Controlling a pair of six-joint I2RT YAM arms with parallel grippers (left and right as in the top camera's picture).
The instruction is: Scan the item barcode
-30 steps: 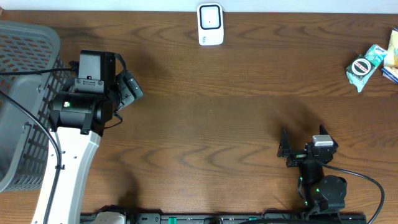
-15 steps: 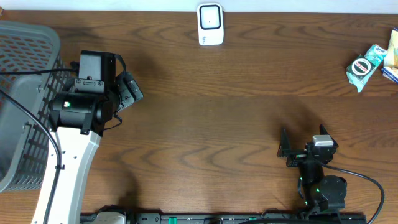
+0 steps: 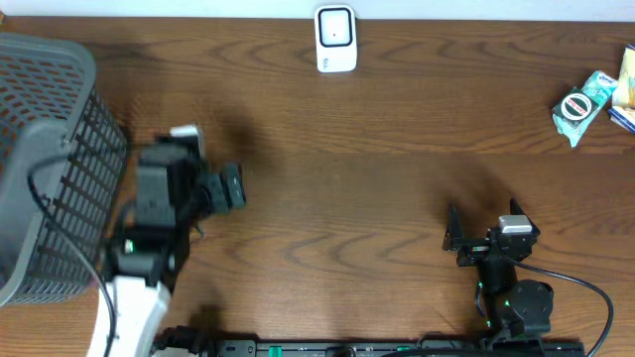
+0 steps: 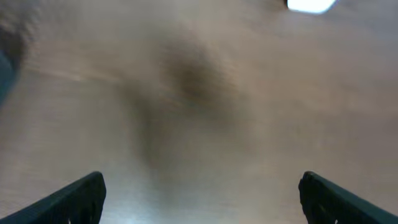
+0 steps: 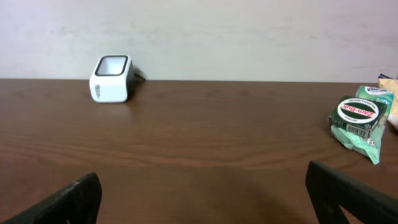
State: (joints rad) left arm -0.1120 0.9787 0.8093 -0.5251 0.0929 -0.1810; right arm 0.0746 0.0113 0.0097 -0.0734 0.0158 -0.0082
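Observation:
The white barcode scanner [image 3: 335, 39] stands at the far middle of the table, and the right wrist view has the scanner [image 5: 112, 78] at its upper left. An item, a green packet with a round label [image 3: 579, 107], lies at the far right; the same packet [image 5: 356, 118] shows in the right wrist view. My left gripper [image 3: 230, 188] is open and empty beside the basket, blurred by motion; the left wrist view shows only bare wood between its fingers [image 4: 74, 200]. My right gripper [image 3: 458, 238] rests open and empty near the front right, well short of the packet.
A grey mesh basket [image 3: 45, 149] fills the left edge of the table, close behind my left arm. More packets [image 3: 625, 94] lie against the right edge next to the green one. A pale wall rises behind the table's far edge.
My left arm has swung away from the basket toward the front and right, and is blurred in motion. The right arm has not moved.

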